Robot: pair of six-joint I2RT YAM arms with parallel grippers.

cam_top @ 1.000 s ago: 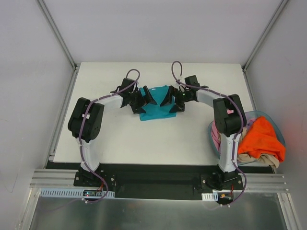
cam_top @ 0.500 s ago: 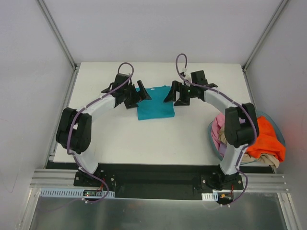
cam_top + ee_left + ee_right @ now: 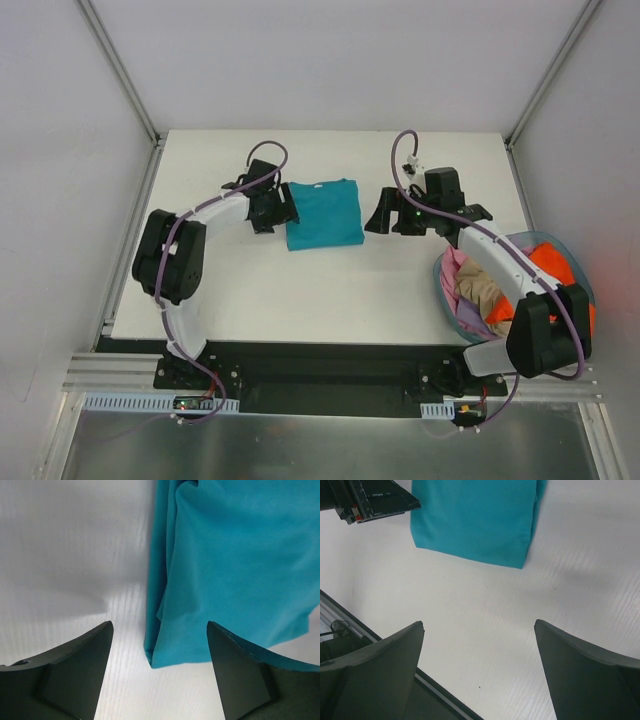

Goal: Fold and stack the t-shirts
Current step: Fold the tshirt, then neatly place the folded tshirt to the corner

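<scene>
Lying folded into a neat rectangle, the teal t-shirt point(image 3: 323, 212) is resting on the white counter point(image 3: 330, 290), a little toward 12 o'clock from its middle in the top view.

The left arm point(image 3: 215, 215) is curving in from 9 o'clock, and the left jaws are sitting right at the shirt's 9 o'clock edge. In the left wrist view they are standing open, with the two black fingers point(image 3: 75, 670) spread wide and the near corner of the teal t-shirt point(image 3: 240, 570) lying in the gap between them. One finger is hanging over bare counter and the other is overlapping the cloth. Whether that finger is touching the cloth I cannot tell.

The right arm point(image 3: 500, 255) is reaching in from 4 o'clock, and the right jaws are hovering at the shirt's 3 o'clock side, clearly apart from it. They are also standing open and gripping nothing: the right wrist view is showing only bare counter between the fingers point(image 3: 590, 670), with the teal t-shirt point(image 3: 475, 520) farther ahead.

At 4 o'clock, off the counter's corner, a round blue-grey basket point(image 3: 583, 275) is holding a loose heap: an orange shirt point(image 3: 555, 262), a tan shirt point(image 3: 480, 285), a pink shirt point(image 3: 452, 262) and a lavender shirt point(image 3: 468, 318), all crumpled together under the right arm.
</scene>
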